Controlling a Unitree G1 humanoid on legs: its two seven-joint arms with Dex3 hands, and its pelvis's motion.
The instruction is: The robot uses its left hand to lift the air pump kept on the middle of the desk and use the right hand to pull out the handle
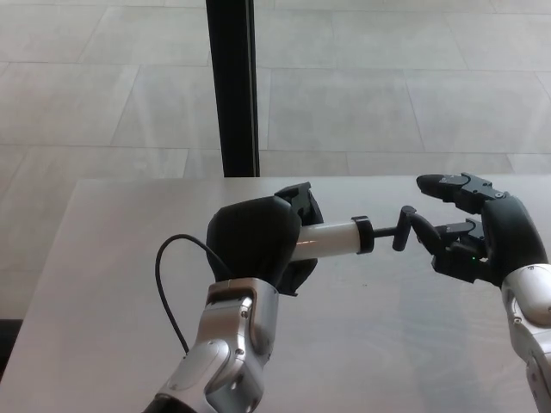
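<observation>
My left hand point(256, 243) is shut on the air pump point(331, 238) and holds it lying sideways above the grey desk point(103, 258). The pump's white barrel points toward the right, ending in a black collar and a short rod with a black T-handle point(403, 227). My right hand point(469, 228) is open just right of the handle, its thumb close against the handle and its upper fingers spread above. My left hand's black cable point(168, 288) loops down left of my left wrist. My left hand hides the pump's rear part.
A black vertical post point(232, 86) stands behind the desk's far edge point(344, 177). Beyond it lies a pale tiled floor point(387, 86). The desk's left edge point(39, 284) runs diagonally toward me.
</observation>
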